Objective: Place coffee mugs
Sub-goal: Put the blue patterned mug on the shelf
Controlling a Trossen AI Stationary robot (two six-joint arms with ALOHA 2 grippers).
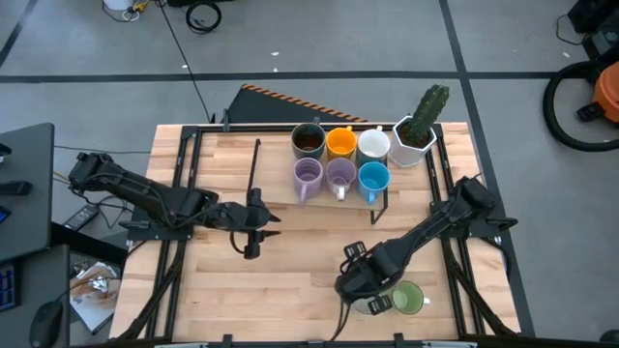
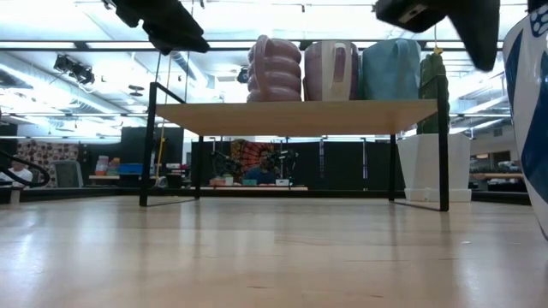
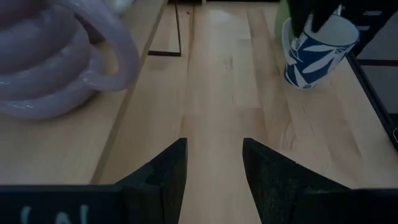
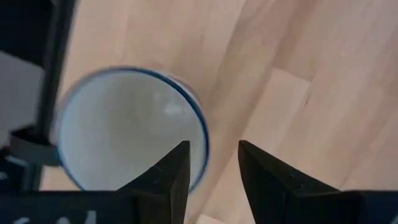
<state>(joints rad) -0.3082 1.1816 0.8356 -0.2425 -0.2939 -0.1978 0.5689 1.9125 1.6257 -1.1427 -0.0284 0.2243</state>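
A white coffee mug with blue leaves (image 3: 314, 53) stands upright on the table near its front right. My right gripper (image 4: 213, 165) hangs open above it, pointing down, its fingers over one side of the mug's rim (image 4: 202, 134); in the low view the gripper (image 2: 454, 21) stays above the mug (image 2: 529, 111). A green mug (image 1: 410, 298) stands just right of it. Several more mugs stand on a low shelf (image 2: 300, 115): brown (image 1: 308, 141), orange (image 1: 339, 143), white (image 1: 373, 145), two lavender (image 1: 308, 176) (image 1: 339, 175), blue (image 1: 373, 178). My left gripper (image 3: 214, 168) is open and holds nothing, mid-table (image 1: 269, 218).
A white hexagonal pot with a green cactus (image 1: 418, 130) stands at the far right beside the shelf. The shelf's thin black legs (image 2: 443, 145) reach down to the table. Bare wood lies between my two grippers (image 1: 300, 271) and along the left side.
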